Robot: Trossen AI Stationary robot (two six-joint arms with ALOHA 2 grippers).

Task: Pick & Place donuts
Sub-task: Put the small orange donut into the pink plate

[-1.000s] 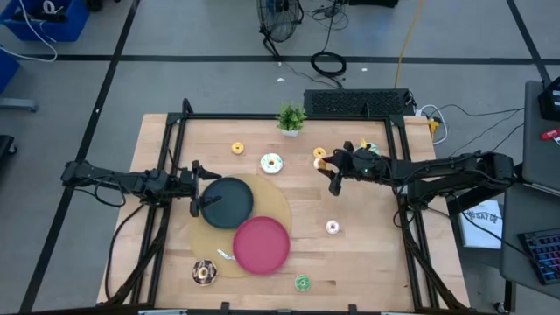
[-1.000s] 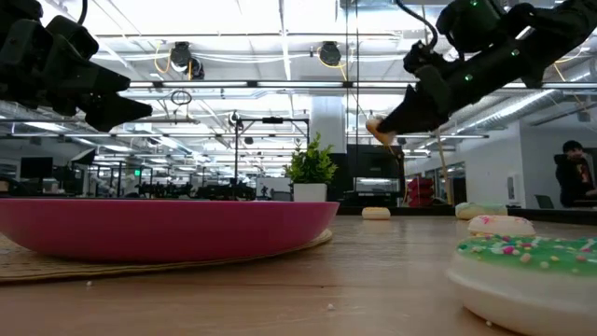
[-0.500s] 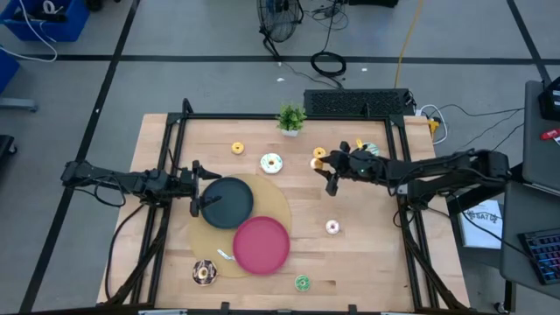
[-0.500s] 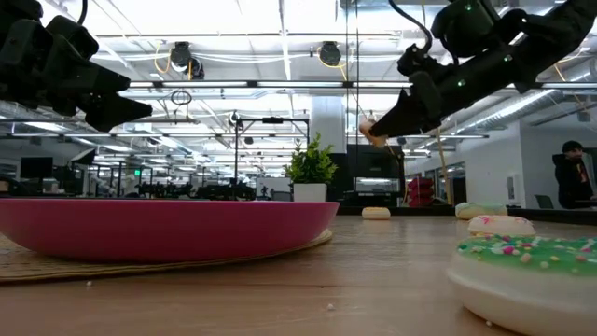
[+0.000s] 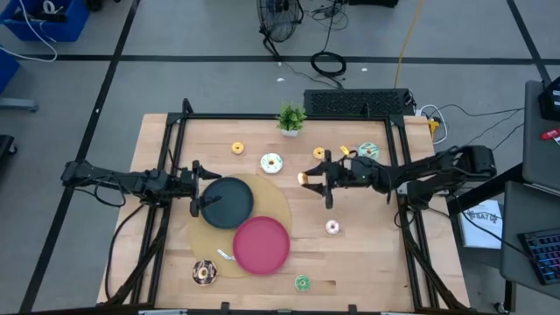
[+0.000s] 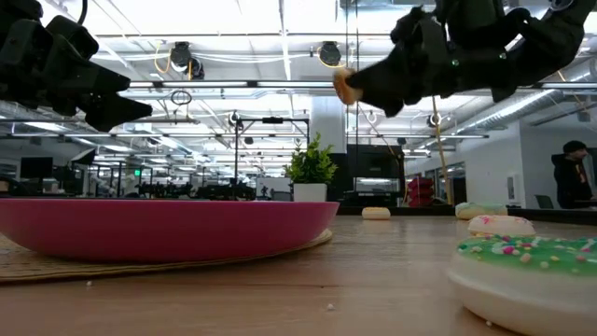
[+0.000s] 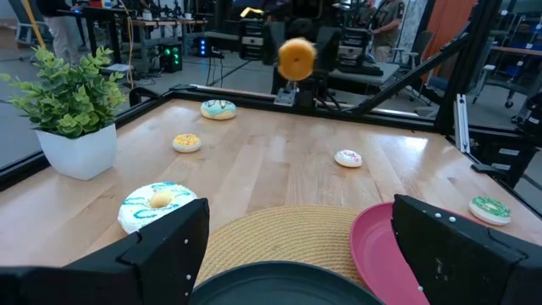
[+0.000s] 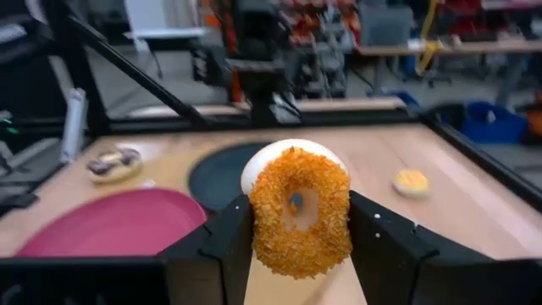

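Note:
My right gripper is shut on an orange donut in the air over the table's middle, right of the dark plate. The low view shows that donut high above the tabletop. Loose donuts lie flat on the wood: a white one, a yellow one, a mint one, a pink-white one, a green one and a chocolate one. My left gripper waits open at the dark plate's left rim. My right gripper pinches the orange donut by two opposite sides of its ring between its two fingers. The fingers lie level and reach in from the table's right. The donut stands on edge, its hole facing along the fingers, lifted clear of the table.
A pink plate and the dark plate rest on a round woven mat. A small potted plant stands at the far edge. Black frame rails run along both sides. A person stands in the room behind.
My right gripper has carried the orange donut toward the table's left and slightly nearer, rising as it went. It has tipped up from slanting downward to level. The donut has stayed between its fingers.

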